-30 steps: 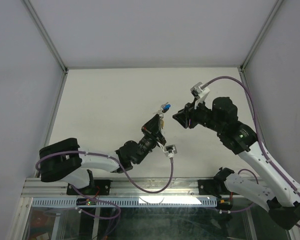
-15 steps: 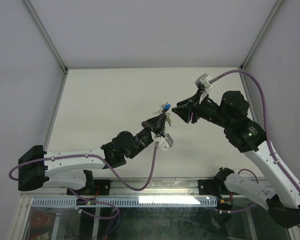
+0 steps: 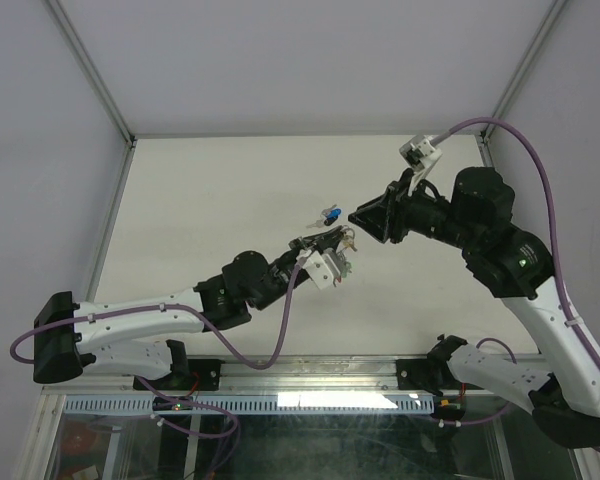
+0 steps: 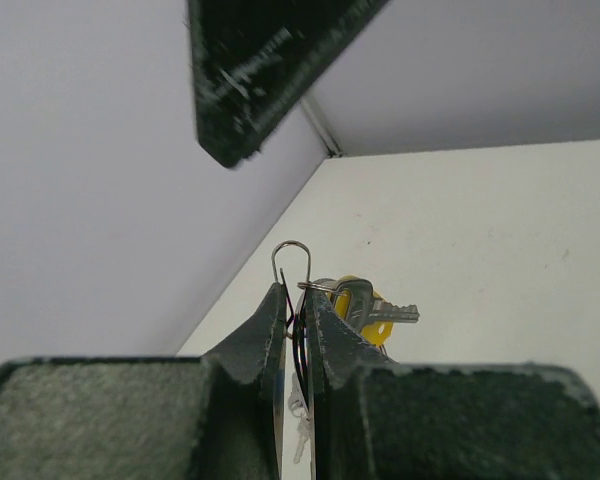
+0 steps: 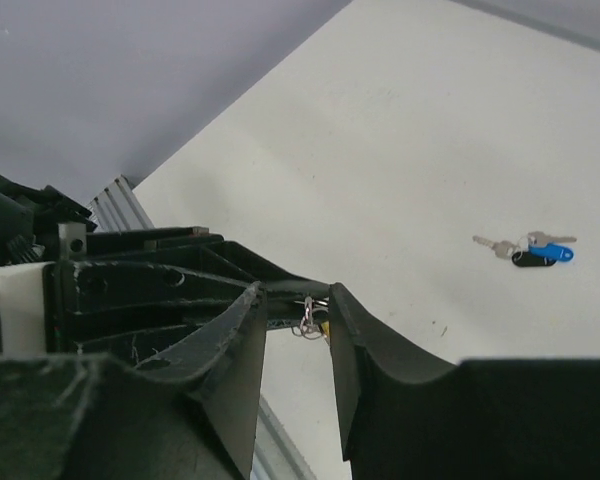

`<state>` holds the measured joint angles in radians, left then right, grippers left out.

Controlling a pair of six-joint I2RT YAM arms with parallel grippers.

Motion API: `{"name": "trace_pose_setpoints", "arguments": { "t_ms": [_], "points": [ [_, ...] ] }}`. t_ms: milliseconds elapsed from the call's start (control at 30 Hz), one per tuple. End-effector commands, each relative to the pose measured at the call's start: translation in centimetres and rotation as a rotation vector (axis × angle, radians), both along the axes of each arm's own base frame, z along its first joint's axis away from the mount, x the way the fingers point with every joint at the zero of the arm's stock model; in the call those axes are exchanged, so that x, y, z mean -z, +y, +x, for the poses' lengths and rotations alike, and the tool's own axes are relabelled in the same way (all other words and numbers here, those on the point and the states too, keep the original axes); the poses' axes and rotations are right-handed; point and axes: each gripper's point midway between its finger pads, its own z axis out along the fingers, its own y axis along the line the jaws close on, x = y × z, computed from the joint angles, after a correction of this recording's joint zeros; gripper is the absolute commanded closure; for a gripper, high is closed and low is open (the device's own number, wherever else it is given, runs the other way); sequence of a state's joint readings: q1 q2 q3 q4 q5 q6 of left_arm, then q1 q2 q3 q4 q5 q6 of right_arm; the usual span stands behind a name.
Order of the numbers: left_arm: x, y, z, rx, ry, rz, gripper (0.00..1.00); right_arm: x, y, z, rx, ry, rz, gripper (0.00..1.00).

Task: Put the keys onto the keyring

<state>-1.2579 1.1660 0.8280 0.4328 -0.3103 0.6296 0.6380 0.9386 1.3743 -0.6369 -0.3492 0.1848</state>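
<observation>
Above the desk (image 3: 210, 190), your left jaws, clamped on the keyring (image 4: 292, 262), now reach the parted right jaws, likely for a regrip.

Wide free tabletop (image 3: 210, 190) on the left, small key bunch (image 3: 329, 214) lying mid-table

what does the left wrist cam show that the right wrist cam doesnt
Only the left wrist view: the thin wire loop in clear outline, poking out of the shut left gripper, with the yellow-headed key beside it. Only the right wrist view: the blue-headed key lying on the table, and the right gripper with its jaws apart. Both views: the left gripper's tip and the pale table.
</observation>
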Motion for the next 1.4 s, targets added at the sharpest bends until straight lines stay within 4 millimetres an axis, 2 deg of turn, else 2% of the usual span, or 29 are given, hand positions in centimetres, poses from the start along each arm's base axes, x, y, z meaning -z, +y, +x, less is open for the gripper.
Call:
{"name": "trace_pose_setpoints", "arguments": {
  "t_ms": [0,367,967,1067,1133,1300,1367],
  "points": [
    [-5.1,0.3,-1.0,0.039,0.032,-0.177,1.00,0.4,-0.4,-1.2,-0.006,0.083,-0.016,0.67],
    [-5.5,0.1,-1.4,0.065,0.037,-0.179,1.00,1.5,0.8,-1.2,-0.063,0.130,-0.023,0.70],
    [-5.9,0.2,-1.9,0.091,0.032,-0.186,1.00,4.0,0.9,-0.6,-0.053,0.177,-0.081,0.74],
    [-5.9,0.2,-1.8,0.089,0.031,-0.186,1.00,4.1,1.0,-0.7,-0.063,0.180,-0.079,0.82],
    [-5.9,0.2,-1.8,0.087,0.032,-0.187,1.00,4.0,1.1,-0.7,-0.069,0.175,-0.078,0.99],
    [-5.8,0.3,-1.6,0.074,0.039,-0.189,0.98,2.6,0.8,-0.8,-0.066,0.121,-0.051,1.00],
    [-5.7,0.4,-1.6,0.070,0.043,-0.190,0.84,2.0,0.6,-0.9,-0.059,0.092,-0.039,1.00]
  ]
}}
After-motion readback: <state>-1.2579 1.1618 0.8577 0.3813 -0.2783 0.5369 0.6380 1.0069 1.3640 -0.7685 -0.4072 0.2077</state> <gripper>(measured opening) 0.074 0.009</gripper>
